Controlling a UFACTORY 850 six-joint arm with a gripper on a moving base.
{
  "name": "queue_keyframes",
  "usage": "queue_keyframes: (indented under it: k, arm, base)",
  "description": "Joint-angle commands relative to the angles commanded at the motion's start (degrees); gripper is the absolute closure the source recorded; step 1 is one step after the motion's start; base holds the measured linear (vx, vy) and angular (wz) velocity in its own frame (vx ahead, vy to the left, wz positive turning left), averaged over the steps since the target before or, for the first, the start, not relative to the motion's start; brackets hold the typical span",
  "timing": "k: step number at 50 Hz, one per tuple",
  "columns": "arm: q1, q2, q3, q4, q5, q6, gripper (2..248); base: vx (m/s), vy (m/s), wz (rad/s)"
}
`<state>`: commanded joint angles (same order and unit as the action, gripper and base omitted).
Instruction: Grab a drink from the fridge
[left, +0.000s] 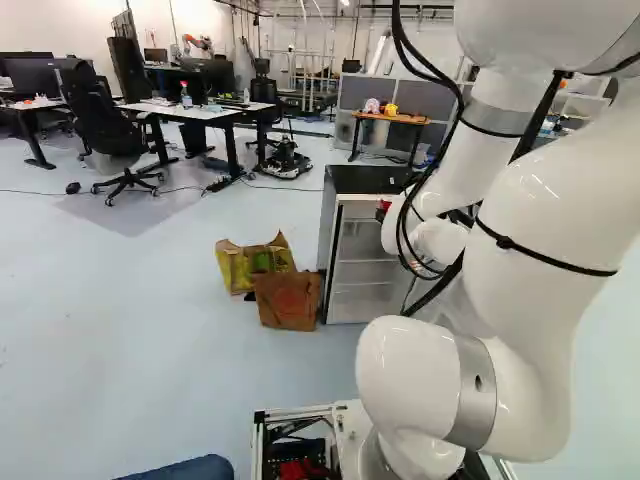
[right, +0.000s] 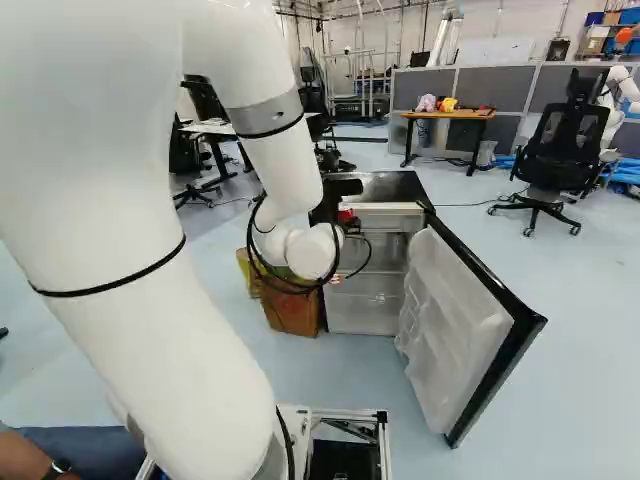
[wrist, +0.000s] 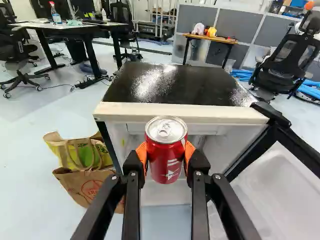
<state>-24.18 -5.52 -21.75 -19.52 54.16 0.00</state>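
Observation:
My gripper (right: 325, 208) is mostly hidden behind the wrist in the right base view, beside the fridge's upper front. In the wrist view the gripper (wrist: 166, 154) is shut on a red drink can (wrist: 166, 167), an orange pad against each side. The can stands upright, its silver lid showing, and covers part of the fridge front edge. Red shows beside the wrist in both base views. The small fridge (wrist: 185, 114) has a glossy black top and a pale front edge. Its door (right: 455, 330) stands wide open. The can hides part of the interior.
Paper and yellow-green bags (left: 285, 300) stand against the fridge's side. Desks (left: 190, 112) and office chairs are farther back, with a wooden table (right: 448, 115) before grey partitions. Another robot (right: 615, 95) stands far right. A person's arm (right: 30, 465) shows near the base.

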Motion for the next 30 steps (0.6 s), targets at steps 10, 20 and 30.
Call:
queue_keyframes:
  k: [10,20,30]
  arm:
    - [0.36,0.6,-0.97,0.0,0.0,0.0,156]
    - [0.75,0.95,-2.19,0.0,0.0,0.0,156]
    - [1.39,0.96,-3.74,0.0,0.0,0.0,156]
  base:
    - [0.0,0.0,0.0]
    - [0.0,0.0,0.0]
    - [0.0,0.0,0.0]
